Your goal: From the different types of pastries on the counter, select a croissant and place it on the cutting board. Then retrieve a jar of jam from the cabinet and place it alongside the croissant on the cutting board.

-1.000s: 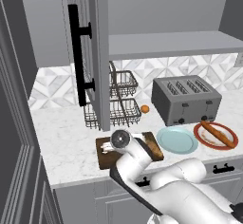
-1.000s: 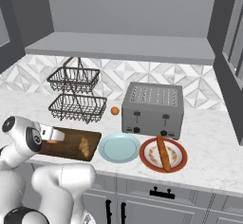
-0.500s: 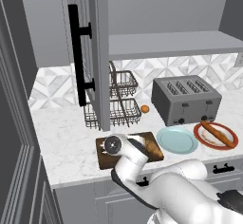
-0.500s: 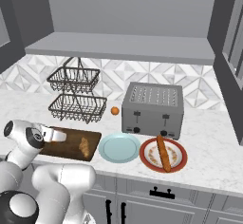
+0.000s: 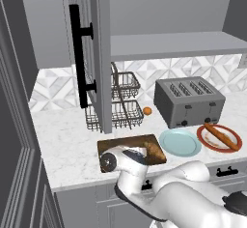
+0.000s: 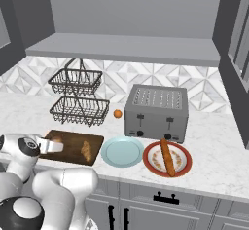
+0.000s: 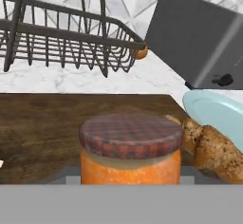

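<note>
The jar of jam (image 7: 130, 148), orange with a dark checked lid, sits right at the mouth of my gripper in the hand view, low over the dark cutting board (image 7: 42, 128). Its base and my fingertips are hidden there. The croissant (image 7: 212, 151) lies just right of the jar on the board. From the base views, my gripper (image 5: 137, 155) (image 6: 51, 146) hovers over the near left part of the cutting board (image 5: 123, 142) (image 6: 73, 143), with the croissant (image 5: 153, 150) (image 6: 86, 150) at the board's right end. The cabinet door (image 5: 99, 53) stands open above the counter (image 5: 67, 140).
A two-tier wire basket (image 6: 78, 95) stands behind the board, a small orange fruit (image 6: 117, 113) beside it. A grey toaster (image 6: 156, 112) is at the right. A pale blue plate (image 6: 121, 151) and a red plate with the long stick pastry (image 6: 167, 157) lie right of the board.
The hand has slid left and toward the counter's front edge over the cutting board. The croissant, plates and toaster have stayed where they were.
</note>
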